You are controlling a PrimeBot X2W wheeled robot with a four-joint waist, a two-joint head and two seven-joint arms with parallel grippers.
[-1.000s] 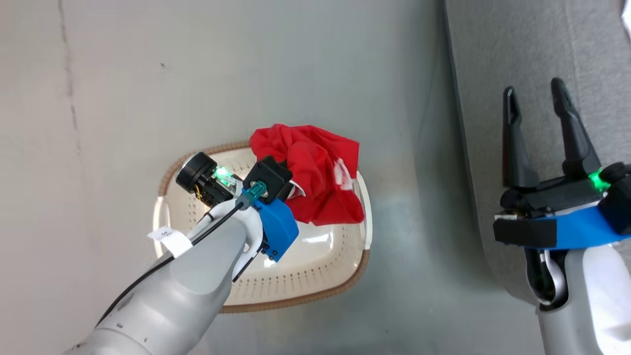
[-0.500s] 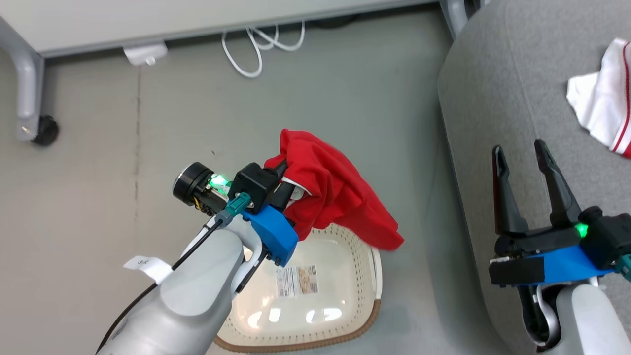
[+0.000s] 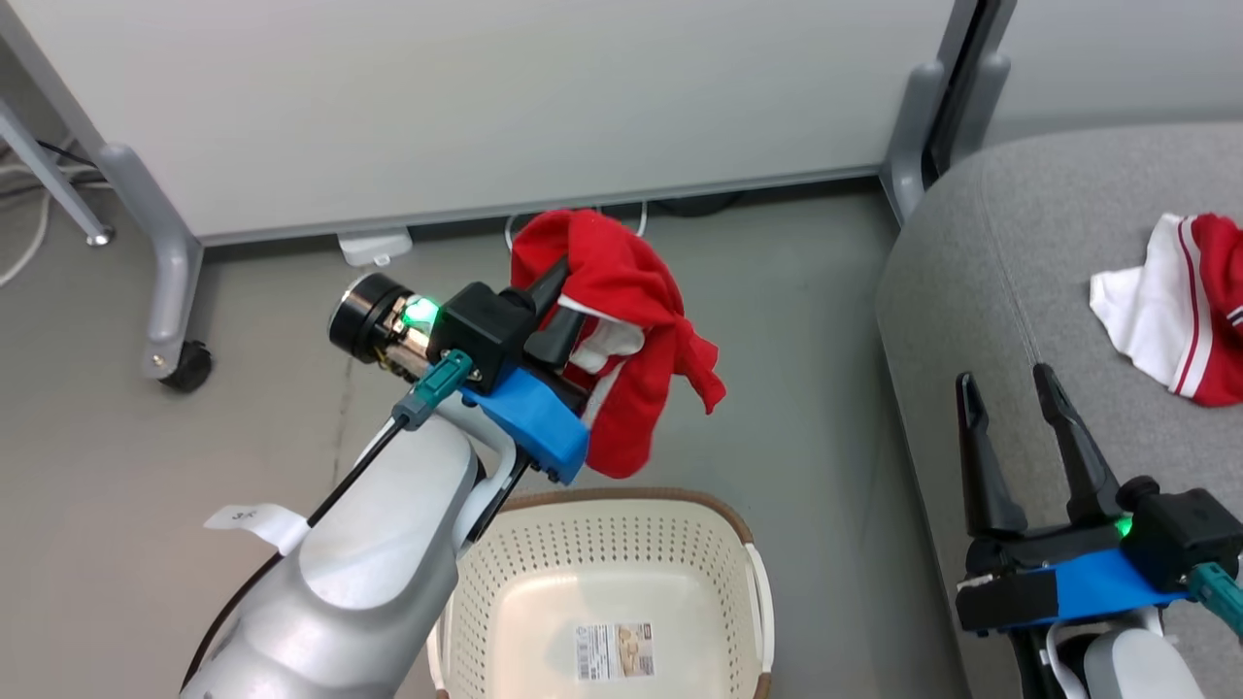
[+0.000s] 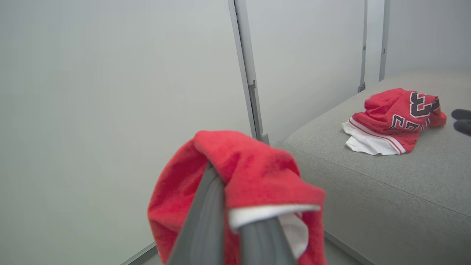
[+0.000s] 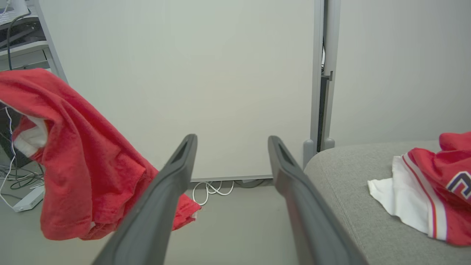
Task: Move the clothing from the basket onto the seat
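**A:** Where the floor runs out on the left, what hems it in?

**B:** A grey leg on a castor (image 3: 184, 364) stands there, and the pale divider panel (image 3: 486, 97) closes off the back. Further right, bare floor (image 3: 825, 320) lies open between the basket (image 3: 621, 498) and the rounded edge of the seat (image 3: 1010, 252). The two are near each other but apart.

**A:** Any writing to read?

**B:** A paper tag (image 3: 248, 519) on the left arm's cable carries marks too small to make out. The sticker (image 3: 612, 650) on the basket's inside bottom is printed, but I cannot read it. In the left wrist view the jersey (image 4: 397, 117) shows black, white-outlined numerals (image 4: 417, 105), folded over. One of them is a 3.

**A:** And the pincers?

**B:** The left pincer (image 3: 573, 306) is clamped on the red garment (image 3: 631, 320), which has a white band. It holds the garment in the air above the floor, just beyond the basket's far rim. The cloth drapes over its fingers and hangs loose. The right pincer (image 3: 1003, 377) hovers over the seat's front edge, its fingers moderately apart and empty. The jersey lies crumpled on the seat, to the right of that pincer and clear of it.
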